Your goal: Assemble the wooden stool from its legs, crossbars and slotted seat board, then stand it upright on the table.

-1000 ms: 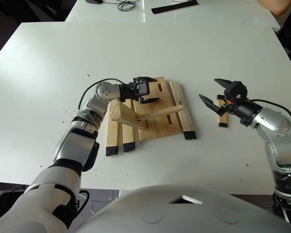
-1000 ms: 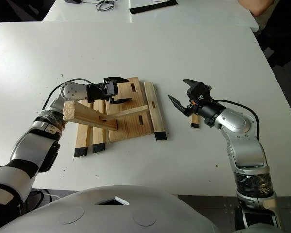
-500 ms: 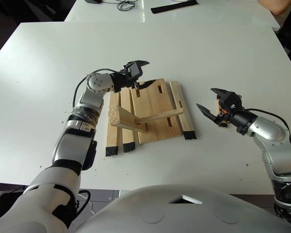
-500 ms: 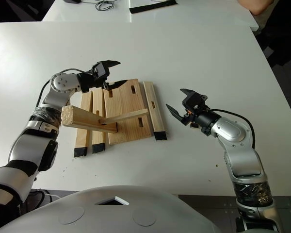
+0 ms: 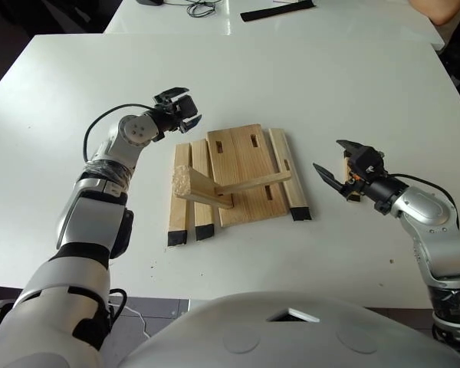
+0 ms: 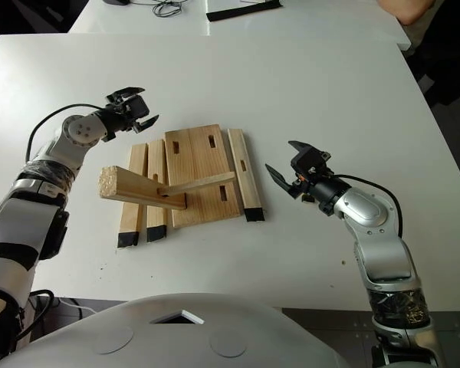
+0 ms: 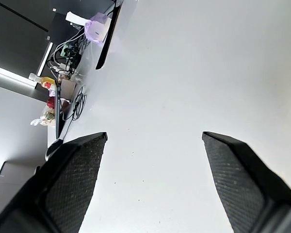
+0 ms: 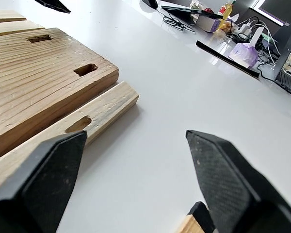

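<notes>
While both arms hover over a white worktop (image 5: 307,84), the stool lies partly assembled at its centre. A slotted seat board (image 5: 238,157) lies flat, with two black-capped legs (image 5: 178,222) touching its left edge and a third leg (image 5: 280,149) along its right. In the board's near left slot stands a thick upright leg (image 5: 203,192) with a thin crossbar (image 5: 257,182) pushed into it, forming a loose T.

Near the board's far left corner the left tool (image 5: 182,107) hangs released, fingers spread wide, gripping nothing. Well to the right, the right tool (image 5: 327,155) is likewise spread and empty, just beside a short capped piece (image 5: 352,194) lying alone.

These parts look like dry, rough-sawn softwood — stiff, light and unlikely to slip. Each leg is probably best pinched across its narrow sides near mid-length, away from the slots. That T-joint may be only a push fit, so lifting by the thick leg seems safer than by the crossbar.
</notes>
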